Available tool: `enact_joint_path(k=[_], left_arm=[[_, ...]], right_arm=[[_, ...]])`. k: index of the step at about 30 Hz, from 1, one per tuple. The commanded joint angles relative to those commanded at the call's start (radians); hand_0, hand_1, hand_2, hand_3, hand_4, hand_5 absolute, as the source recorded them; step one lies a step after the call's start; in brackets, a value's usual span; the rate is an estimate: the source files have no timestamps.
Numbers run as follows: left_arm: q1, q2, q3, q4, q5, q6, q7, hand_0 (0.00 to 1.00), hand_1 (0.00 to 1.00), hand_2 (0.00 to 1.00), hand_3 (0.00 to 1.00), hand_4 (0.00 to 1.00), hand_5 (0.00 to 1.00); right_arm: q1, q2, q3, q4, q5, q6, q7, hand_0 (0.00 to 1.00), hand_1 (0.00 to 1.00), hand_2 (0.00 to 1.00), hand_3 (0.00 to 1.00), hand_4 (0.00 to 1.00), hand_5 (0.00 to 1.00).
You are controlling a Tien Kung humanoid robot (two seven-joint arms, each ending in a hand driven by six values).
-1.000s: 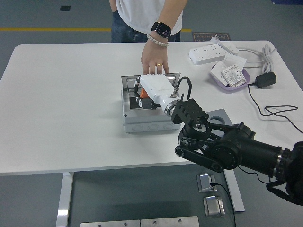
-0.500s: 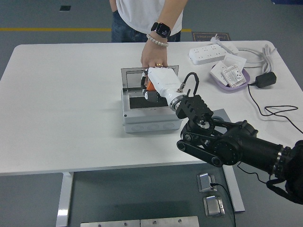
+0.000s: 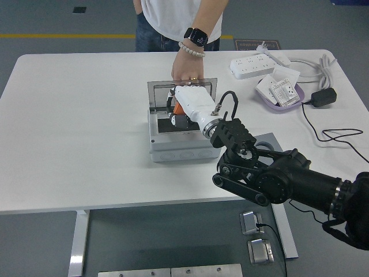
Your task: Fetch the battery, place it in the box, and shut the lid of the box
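Reaching in from the lower right of the head view, the right hand (image 3: 183,111) is over the open box (image 3: 183,137), its white shell covering most of the fingers. Orange and dark parts show beneath that shell, at the hand's left end, over the box's dark interior; whether these are fingers curled on the battery or the battery itself I cannot tell, so the state of the hand stays uncertain. No battery lies plainly anywhere on the table (image 3: 75,127), so it is probably either under the hand or already in the box.

The box is a pale grey case near the table's middle, with its lid (image 3: 180,92) standing up at the far edge, inner face toward the camera. A person's hand (image 3: 185,72) rests on the lid's top edge from the far side, seemingly to hold it upright and keep the box from sliding while the robot works inside.

Well to the right lie a white power strip (image 3: 252,65), a small tray (image 3: 280,92) and a black adapter (image 3: 323,97) with its cable, all clear of the work. Closing the lid remains undone. No left arm shows.
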Motion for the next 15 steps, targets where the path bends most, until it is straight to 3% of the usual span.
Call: enact_joint_path(k=[4, 5, 10, 11, 15], left_arm=[[0.001, 0.0, -0.002, 0.0, 0.001, -0.001, 0.001, 0.395, 0.595, 0.525, 0.483, 0.002, 0.002], [0.001, 0.0, -0.003, 0.0, 0.002, -0.001, 0.001, 0.394, 0.596, 0.525, 0.483, 0.002, 0.002], [0.0, 0.001, -0.003, 0.0, 0.003, -0.003, 0.001, 0.394, 0.596, 0.525, 0.483, 0.002, 0.002], [-0.001, 0.001, -0.003, 0.0, 0.003, -0.003, 0.001, 0.395, 0.595, 0.525, 0.484, 0.002, 0.002], [-0.003, -0.001, -0.002, 0.0, 0.003, -0.005, 0.002, 0.395, 0.595, 0.525, 0.484, 0.002, 0.002]], right_arm=[[0.0, -0.002, 0.002, 0.002, 0.001, -0.002, -0.001, 0.253, 0.288, 0.312, 0.349, 0.215, 0.111], [0.0, -0.002, 0.003, 0.002, 0.002, -0.003, -0.001, 0.361, 0.393, 0.423, 0.536, 0.58, 0.225], [-0.001, -0.002, 0.006, 0.003, 0.006, -0.012, 0.002, 0.361, 0.393, 0.423, 0.536, 0.58, 0.225], [-0.001, -0.001, 0.006, 0.004, 0.007, -0.013, 0.002, 0.493, 0.484, 0.503, 0.612, 0.611, 0.344], [-0.002, -0.002, 0.01, 0.008, 0.016, -0.02, 0.004, 0.493, 0.484, 0.503, 0.612, 0.611, 0.344]])
